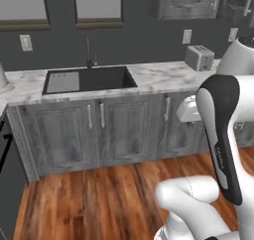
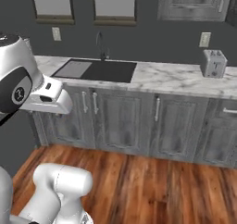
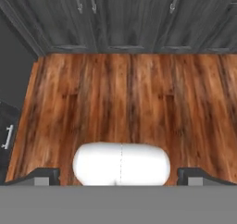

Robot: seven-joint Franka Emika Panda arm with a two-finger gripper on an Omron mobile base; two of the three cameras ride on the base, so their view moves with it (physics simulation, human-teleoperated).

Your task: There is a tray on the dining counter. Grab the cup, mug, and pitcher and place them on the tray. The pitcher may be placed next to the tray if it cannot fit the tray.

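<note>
across wood floor [image 3: 129, 98], marble worktop [image 1: 158, 75], toaster [image 2: 213, 63]

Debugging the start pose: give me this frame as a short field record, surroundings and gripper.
facing: marble worktop on grey cabinets
sink: black basin with faucet
toaster: grey toaster at the worktop's right
floor: wood planks
gripper: gripper open, holds nothing, points at floor
task items seen: none
</note>
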